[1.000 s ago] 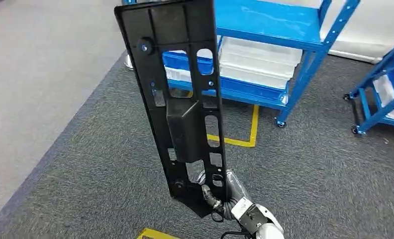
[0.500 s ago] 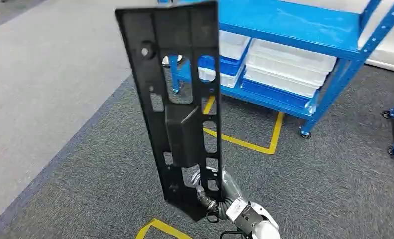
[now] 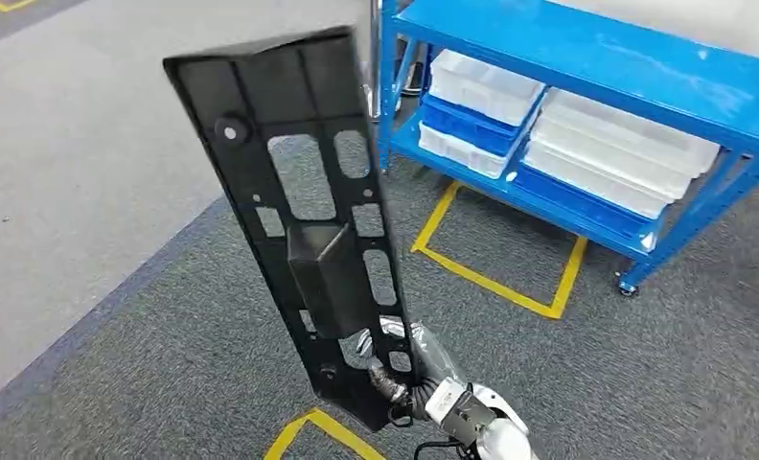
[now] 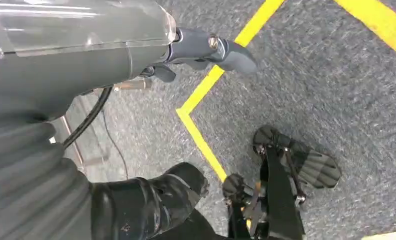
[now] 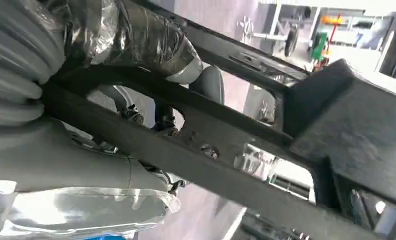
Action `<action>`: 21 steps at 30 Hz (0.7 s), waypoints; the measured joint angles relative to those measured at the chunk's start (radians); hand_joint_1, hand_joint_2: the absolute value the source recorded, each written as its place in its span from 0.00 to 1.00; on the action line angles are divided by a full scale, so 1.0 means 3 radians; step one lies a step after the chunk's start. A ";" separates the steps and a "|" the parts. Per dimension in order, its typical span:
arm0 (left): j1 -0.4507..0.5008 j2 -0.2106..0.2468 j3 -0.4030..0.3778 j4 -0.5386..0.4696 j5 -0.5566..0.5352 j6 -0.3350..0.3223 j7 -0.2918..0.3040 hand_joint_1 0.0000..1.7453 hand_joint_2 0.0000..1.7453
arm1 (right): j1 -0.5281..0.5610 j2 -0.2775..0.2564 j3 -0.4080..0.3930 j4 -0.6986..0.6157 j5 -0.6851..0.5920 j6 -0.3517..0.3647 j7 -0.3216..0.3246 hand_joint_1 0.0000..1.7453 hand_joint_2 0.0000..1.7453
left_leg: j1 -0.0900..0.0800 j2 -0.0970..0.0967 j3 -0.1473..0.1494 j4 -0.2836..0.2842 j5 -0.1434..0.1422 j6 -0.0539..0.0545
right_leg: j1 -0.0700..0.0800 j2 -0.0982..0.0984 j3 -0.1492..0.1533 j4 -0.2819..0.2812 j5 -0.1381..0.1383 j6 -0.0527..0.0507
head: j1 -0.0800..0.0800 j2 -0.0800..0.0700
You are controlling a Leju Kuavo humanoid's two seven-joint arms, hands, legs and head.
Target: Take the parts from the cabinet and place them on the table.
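A long black plastic panel (image 3: 323, 278) with several cutouts and a raised box at its middle stands nearly upright in front of me, its top leaning left. My right hand (image 3: 409, 369) grips its lower end, low in the head view. In the right wrist view the panel (image 5: 226, 165) crosses the picture, and my right hand (image 5: 131, 40), wrapped in tape, closes around one of its bars. My left hand (image 4: 196, 47) hangs above the carpet with nothing in it, a dark finger stretched out.
A blue wheeled shelf rack (image 3: 586, 57) holding white bins (image 3: 625, 153) stands at the upper right. Yellow tape (image 3: 491, 278) marks a box on the dark grey carpet below it, and another tape corner (image 3: 309, 431) lies near me. Lighter grey floor (image 3: 69, 144) lies to the left.
The whole picture has shifted: the camera has turned, so the blue rack now sits further right. The panel stays in my right hand and leans a little more to the left.
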 joint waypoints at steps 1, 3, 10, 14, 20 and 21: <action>-0.0001 0.0000 0.0001 0.0000 0.0000 0.0000 -0.0001 0.00 1.00 | -0.0001 0.0000 0.0001 0.0000 0.0000 0.0001 0.0000 0.99 1.00 | 0.0002 -0.0047 0.0000 0.0017 -0.0008 -0.0010 | -0.0005 0.0017 0.0147 -0.0307 0.0183 -0.0008 | 0.0001 0.0000; 0.0002 -0.0003 0.0001 0.0001 -0.0001 -0.0003 -0.0005 0.00 1.00 | -0.0008 -0.0001 0.0001 0.0001 0.0000 0.0001 -0.0004 0.99 1.00 | 0.0003 -0.0109 -0.0016 0.0043 -0.0021 -0.0035 | -0.0024 0.0232 0.0342 -0.0709 0.0278 -0.0038 | 0.0001 0.0000; 0.0007 0.0001 0.0003 0.0001 -0.0010 -0.0006 -0.0014 0.00 1.00 | -0.0009 0.0004 0.0020 0.0004 0.0013 0.0001 -0.0025 0.99 1.00 | 0.0001 0.0072 -0.0188 0.0300 -0.0166 -0.0165 | -0.0022 0.0051 0.0362 -0.0817 0.0320 -0.0168 | -0.0018 0.0000; 0.0006 -0.0003 0.0001 0.0001 -0.0014 -0.0009 -0.0014 0.00 1.00 | 0.0009 0.0001 0.0020 0.0005 0.0020 0.0000 -0.0028 0.99 1.00 | 0.0020 0.0141 -0.0544 0.1054 -0.0442 -0.0198 | 0.0004 -0.0126 0.0357 -0.0814 0.0312 -0.0180 | -0.0017 0.0000; 0.0003 -0.0004 0.0001 0.0001 -0.0029 -0.0011 -0.0020 0.00 1.00 | 0.0008 0.0000 0.0027 0.0005 0.0042 -0.0004 -0.0033 0.99 1.00 | -0.0047 0.0363 -0.0014 0.0024 -0.0030 -0.0092 | 0.0034 -0.0299 0.0388 -0.0815 0.0282 -0.0118 | -0.0015 0.0000; 0.0012 -0.0005 0.0001 0.0001 -0.0032 -0.0013 -0.0024 0.00 1.00 | 0.0008 0.0001 0.0030 0.0005 0.0051 -0.0005 -0.0035 0.99 1.00 | -0.0049 0.0334 -0.0023 0.0024 -0.0029 -0.0086 | 0.0035 -0.0329 0.0396 -0.0819 0.0281 -0.0103 | -0.0015 0.0000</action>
